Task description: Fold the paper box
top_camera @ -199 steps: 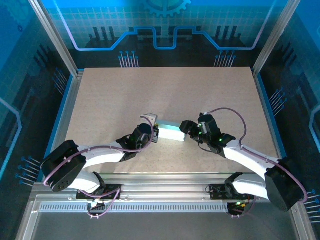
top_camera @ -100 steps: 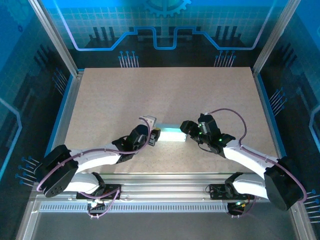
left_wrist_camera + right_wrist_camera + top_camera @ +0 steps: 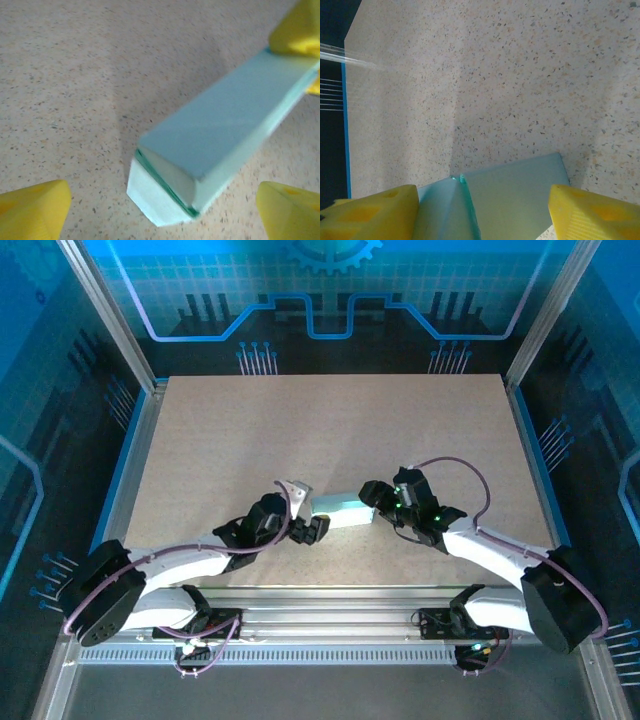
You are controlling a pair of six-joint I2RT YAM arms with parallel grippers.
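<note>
Pale mint across the thin-card paper box, lighter on its end flap, with a thin darker green line along the layered edges. Sandy beige speckled with fine brown, grey and orange flecks on the flat stone-look table, trimmed in bright blue at its sides; bright yellow on the plastic fingers of the left gripper and the right gripper. White shells, black joints and purple cables on the two robot arms, and beyond them blue wall panels printed with a pale grid, a gear and dark circuit traces.

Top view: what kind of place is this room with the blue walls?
Likely a robot lab test cell: a speckled beige tabletop, silver aluminium frame posts around it, and blue circuit-pattern wall panels.
</note>
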